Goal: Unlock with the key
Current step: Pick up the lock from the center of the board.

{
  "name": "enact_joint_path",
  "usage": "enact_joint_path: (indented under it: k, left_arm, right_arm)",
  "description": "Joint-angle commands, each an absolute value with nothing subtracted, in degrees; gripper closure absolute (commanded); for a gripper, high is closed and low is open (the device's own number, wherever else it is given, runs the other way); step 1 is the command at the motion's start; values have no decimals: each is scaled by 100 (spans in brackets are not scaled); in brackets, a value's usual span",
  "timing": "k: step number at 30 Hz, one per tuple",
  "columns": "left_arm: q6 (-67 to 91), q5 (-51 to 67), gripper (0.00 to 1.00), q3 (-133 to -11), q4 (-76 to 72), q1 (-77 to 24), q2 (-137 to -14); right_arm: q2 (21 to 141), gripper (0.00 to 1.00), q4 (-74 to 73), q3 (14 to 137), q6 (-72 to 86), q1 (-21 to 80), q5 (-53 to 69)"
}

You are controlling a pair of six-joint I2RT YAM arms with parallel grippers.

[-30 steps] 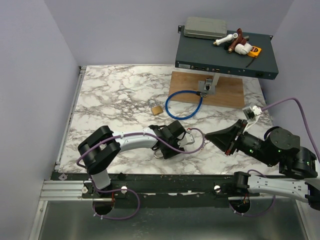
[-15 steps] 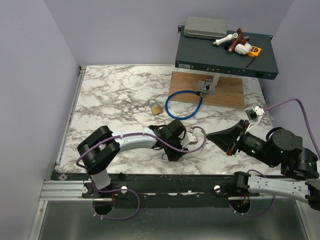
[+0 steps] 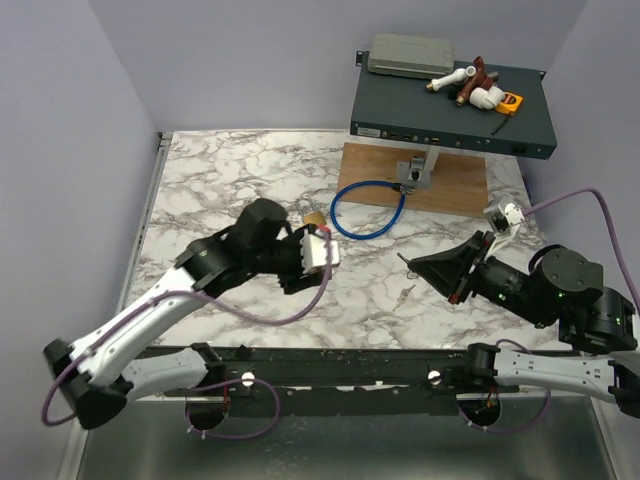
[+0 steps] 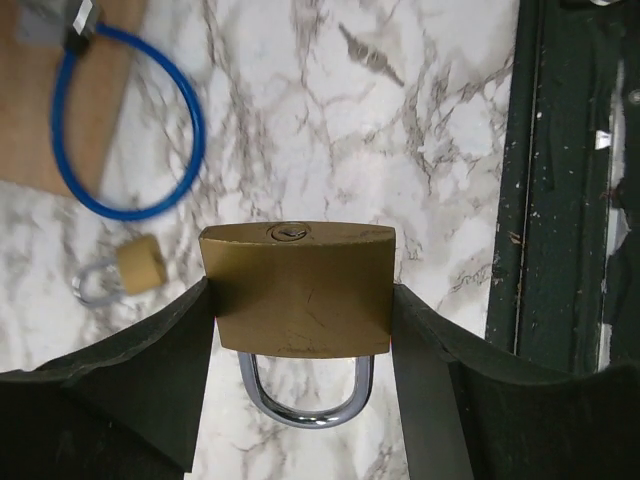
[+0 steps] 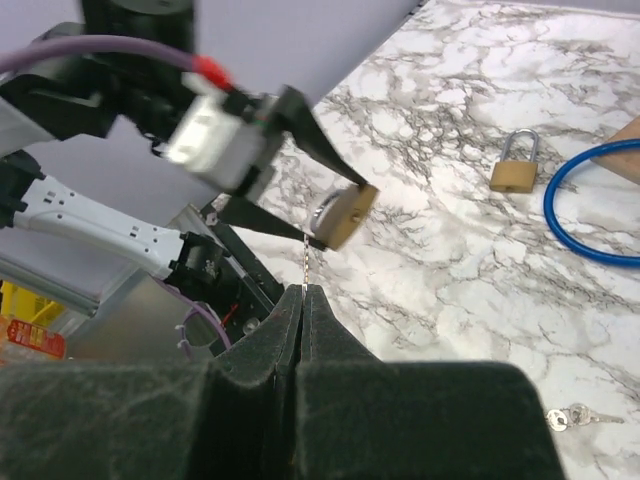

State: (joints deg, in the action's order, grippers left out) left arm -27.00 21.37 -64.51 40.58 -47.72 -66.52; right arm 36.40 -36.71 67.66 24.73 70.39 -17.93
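Wrist view, right: the right pincer (image 5: 301, 295) is pressing fully shut. The key (image 5: 303, 262), one thin silvery sliver, is sticking up out of its tip. Across from it the left pincer (image 5: 338, 215) is standing part open and clamping the held padlock (image 5: 347, 216), which is brass, in the air. The key's tip is sitting well apart from that padlock. Brass padlocks are numbering two: the loose padlock (image 5: 515, 170) is lying flat on the marble counter (image 5: 450, 100), near one blue cable loop (image 5: 590, 210). One small loose key bunch (image 5: 575, 415) is lying apart on the counter; its count is too small to tell.

Wrist view, left: two dark fingers (image 4: 150, 380) are squeezing the held padlock by its sides, with the keyhole face pointing away from the wrist and the silver shackle pointing back toward it. The loose padlock is lying below, just beside the blue loop. The loop's far end is resting on one wooden board (image 4: 40, 110).

Top view: two arms are reaching inward, and their pincers are facing each other with a gap between. One dark flat box (image 3: 450, 112) is sitting beyond the board.
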Motion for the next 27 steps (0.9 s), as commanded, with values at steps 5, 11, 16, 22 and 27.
enact_joint_path:
  k: [5, 11, 16, 22, 27]
  left_arm:
    - [-4773, 3884, 100, -5797, 3235, -4718, -4139]
    - [-5431, 4392, 100, -6051, 2772, -4862, -3557]
    - [-5887, 4557, 100, -6133, 2503, -5067, -3398]
    - [-5877, 4641, 100, -6027, 1879, -5115, -3261]
    - [-6117, 4730, 100, -5871, 1688, -5137, -3127]
  right_arm:
    - [3847, 100, -3752, 7249, 2127, 7015, -1247]
    - [4197, 99, -3790, 7426, 1993, 7017, -727]
    - [4407, 99, -3686, 7514, 1887, 7014, -352]
    - [4698, 100, -3604, 7643, 1742, 7016, -46]
    - [4896, 99, -3595, 7754, 1656, 7015, 374]
